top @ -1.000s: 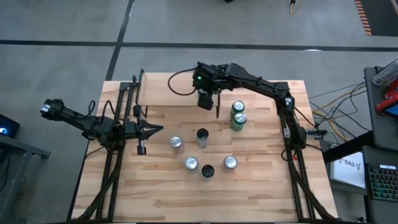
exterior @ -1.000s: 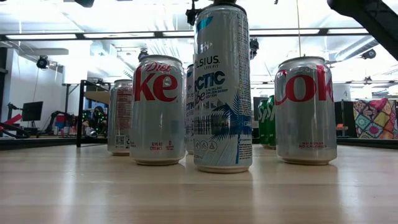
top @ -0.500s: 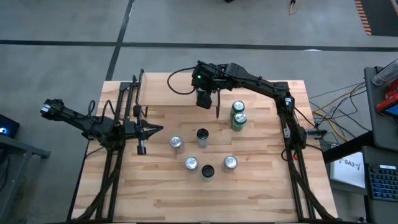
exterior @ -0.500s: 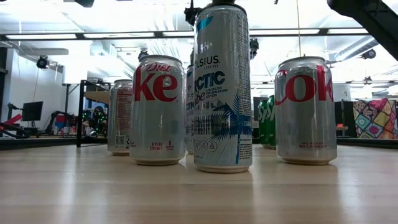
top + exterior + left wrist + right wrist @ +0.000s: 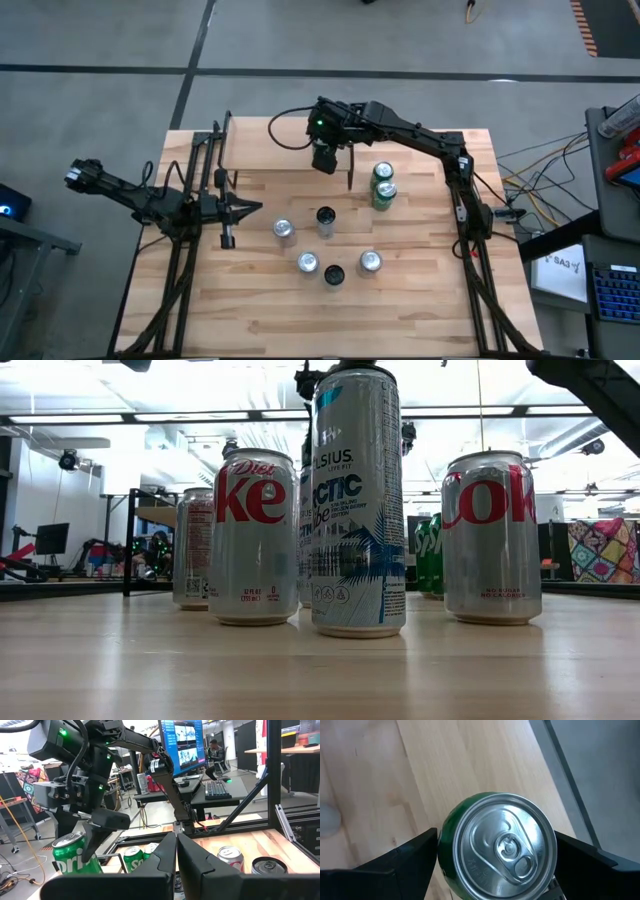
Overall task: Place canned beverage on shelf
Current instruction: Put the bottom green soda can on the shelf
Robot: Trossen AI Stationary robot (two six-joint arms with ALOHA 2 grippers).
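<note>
My right gripper (image 5: 325, 158) reaches over the right end of the shelf (image 5: 270, 150), a light-wood plank on black legs at the table's far left. It is shut on a green canned beverage (image 5: 495, 845) with a silver top. The same can (image 5: 70, 859) shows in the left wrist view, under the right gripper (image 5: 95, 822). In the high view the gripper hides the can. My left gripper (image 5: 252, 207) waits shut at the table's left, pointing level toward the right; its fingers (image 5: 176, 857) are together. My right gripper pinches the green can between its two fingers (image 5: 405, 860), one on each side of the can's wall (image 5: 442, 847) just under the top rim. The fingers slant down from above and from the table's right. Whether the can's base rests on the shelf is hidden.
Two more green cans (image 5: 383, 183) stand right of the gripper. Several silver and dark-topped cans (image 5: 325, 218) stand mid-table, and also fill the low view (image 5: 358, 500). The shelf's left part is bare wood. Desks and monitors (image 5: 182, 742) lie beyond the table.
</note>
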